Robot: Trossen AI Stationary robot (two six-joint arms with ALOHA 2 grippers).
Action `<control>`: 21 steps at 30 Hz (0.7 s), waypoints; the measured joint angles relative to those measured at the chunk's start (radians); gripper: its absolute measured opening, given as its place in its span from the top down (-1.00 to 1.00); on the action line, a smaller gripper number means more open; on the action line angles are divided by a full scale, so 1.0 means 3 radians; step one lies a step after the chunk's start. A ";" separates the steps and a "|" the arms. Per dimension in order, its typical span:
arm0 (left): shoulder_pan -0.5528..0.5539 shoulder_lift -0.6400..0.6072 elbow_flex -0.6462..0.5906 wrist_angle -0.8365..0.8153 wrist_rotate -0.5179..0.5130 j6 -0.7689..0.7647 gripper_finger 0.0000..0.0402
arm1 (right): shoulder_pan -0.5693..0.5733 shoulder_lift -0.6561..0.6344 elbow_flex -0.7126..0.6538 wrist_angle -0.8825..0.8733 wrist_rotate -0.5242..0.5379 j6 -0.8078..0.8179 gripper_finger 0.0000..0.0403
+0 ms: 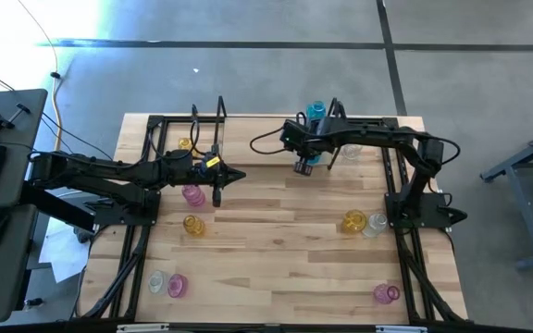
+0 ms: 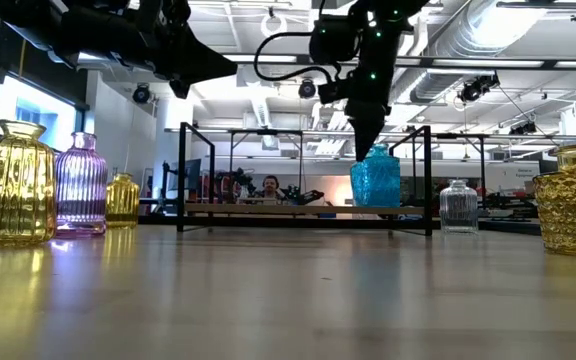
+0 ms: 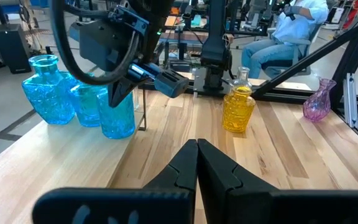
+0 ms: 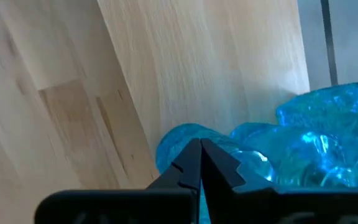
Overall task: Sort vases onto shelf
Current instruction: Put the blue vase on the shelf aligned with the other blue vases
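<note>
Blue vases point(image 3: 79, 93) on shelf point(image 2: 308, 210); approx. three left. Your right gripper point(image 1: 302, 166) hangs above them, jaws together; left gripper point(image 1: 216, 194) same, idle nearby.

The left arm reaches in from its side across the middle of the worktop, its gripper point(image 1: 239, 175) pointing level toward the right arm with the fingers pressed together. The right arm bends across the far side, its gripper point(image 1: 302, 167) pointing straight down, fingers together.
</note>
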 joint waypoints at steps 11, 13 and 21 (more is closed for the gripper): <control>0.0000 0.0000 0.0000 -0.0001 -0.0001 -0.0023 1.00 | 0.0052 -0.0196 0.0000 -0.0102 -0.0037 0.0007 1.00; 0.0000 0.0000 0.0000 -0.0003 -0.0001 -0.0023 1.00 | 0.0072 -0.0209 0.0000 -0.0224 -0.0140 0.0030 1.00; 0.0000 0.0000 0.0000 -0.0005 -0.0001 -0.0023 1.00 | 0.0071 -0.0186 -0.0005 -0.0357 -0.0096 0.0114 1.00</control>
